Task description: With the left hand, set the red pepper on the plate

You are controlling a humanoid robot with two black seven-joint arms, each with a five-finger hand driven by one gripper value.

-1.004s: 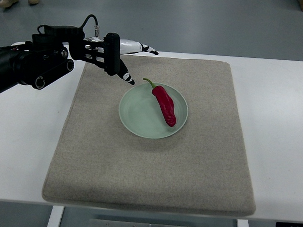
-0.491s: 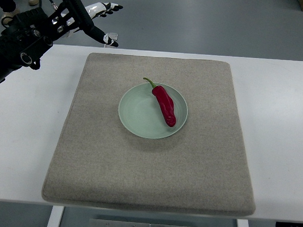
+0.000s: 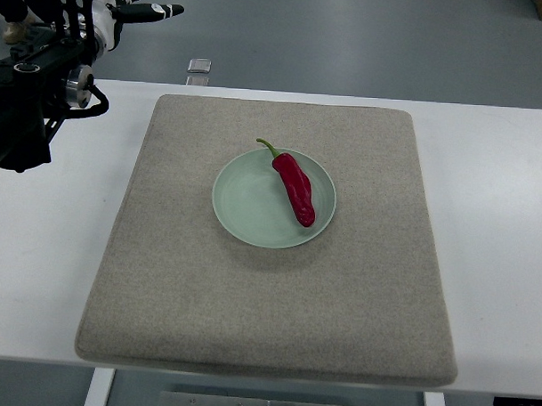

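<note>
Left hand (image 3: 117,11) is up in the far left corner, fingers stretched out, holding nothing (well clear of the mat (image 3: 161,279)). Red pepper (image 3: 295,189) lies on the plate (image 3: 244,202), right half.

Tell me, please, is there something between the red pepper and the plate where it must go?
No, nothing visible stands between them. The red pepper already lies on the plate, on its right half, with the green stem over the rim. The left hand is far away at the top left corner, fingers extended, holding nothing.
</note>
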